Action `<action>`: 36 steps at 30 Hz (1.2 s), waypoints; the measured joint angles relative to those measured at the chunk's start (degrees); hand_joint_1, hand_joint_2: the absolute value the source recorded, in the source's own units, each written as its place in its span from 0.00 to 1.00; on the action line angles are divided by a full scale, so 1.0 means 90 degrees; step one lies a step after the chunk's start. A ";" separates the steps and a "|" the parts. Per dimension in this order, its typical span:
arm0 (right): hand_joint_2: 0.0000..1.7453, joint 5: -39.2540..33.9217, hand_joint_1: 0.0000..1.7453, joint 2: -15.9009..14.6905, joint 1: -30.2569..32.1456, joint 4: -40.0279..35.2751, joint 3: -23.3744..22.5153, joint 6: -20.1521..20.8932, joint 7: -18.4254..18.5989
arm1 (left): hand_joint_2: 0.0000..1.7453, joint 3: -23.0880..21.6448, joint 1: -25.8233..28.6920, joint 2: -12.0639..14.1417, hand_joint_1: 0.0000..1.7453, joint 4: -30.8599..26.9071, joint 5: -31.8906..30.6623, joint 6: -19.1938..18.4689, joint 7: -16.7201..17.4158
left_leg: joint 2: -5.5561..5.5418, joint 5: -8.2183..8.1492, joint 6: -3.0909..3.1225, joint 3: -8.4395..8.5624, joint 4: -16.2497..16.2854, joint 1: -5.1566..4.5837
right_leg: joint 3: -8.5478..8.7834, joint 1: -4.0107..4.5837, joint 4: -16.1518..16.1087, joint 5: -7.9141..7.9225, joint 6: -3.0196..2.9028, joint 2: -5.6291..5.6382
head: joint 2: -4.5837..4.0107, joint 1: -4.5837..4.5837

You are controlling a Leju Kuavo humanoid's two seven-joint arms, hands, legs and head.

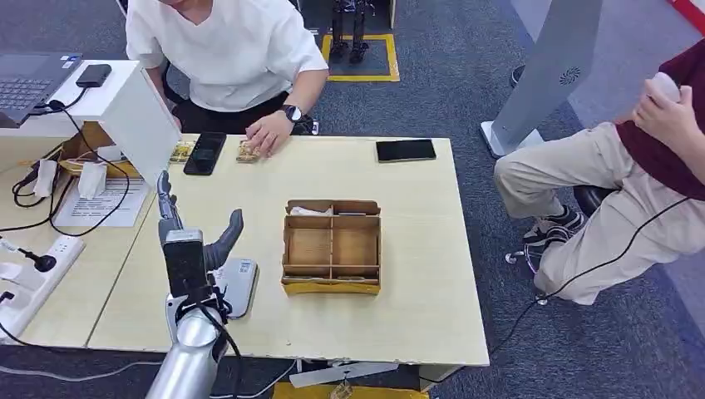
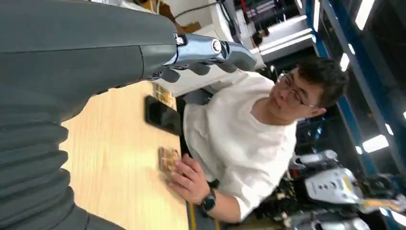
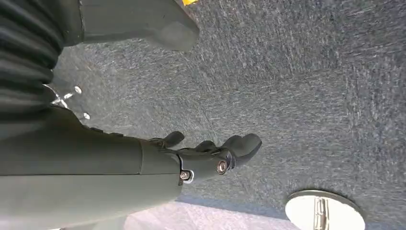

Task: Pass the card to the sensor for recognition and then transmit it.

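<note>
Left hand (image 1: 184, 241) raised over the near-left part of the bench (image 1: 416, 307), fingers spread, holding nothing. Directly beneath and just right of it lies a pale flat device, likely the sensor (image 1: 239, 285). Beyond that, mid-bench, sits a wooden compartment tray (image 1: 332, 247). The card (image 1: 247, 151) lies at the far edge, straight ahead of the left hand and slightly right, under a person's hand (image 1: 269, 133), beside a black phone (image 1: 204, 153); its long axis cannot be judged. Right hand (image 3: 210, 155) hangs over the carpet, fingers extended, empty. Judgement: the left arm is nearer; the reach runs forward, away from the body.
</note>
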 joint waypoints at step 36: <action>1.00 0.0175 0.00 -0.0068 0.0078 -0.0073 -0.0384 -0.0002 -0.0187 | 1.00 -0.1841 0.1721 0.1066 0.00 -0.2185 -0.1701 -0.0213 -0.1503 | 0.0000 0.0000 0.0000 0.0001 -0.0001 0.0000 | -0.0001 0.0000 0.0000 0.0000 0.0000 -0.0002 | 0.0000 0.0000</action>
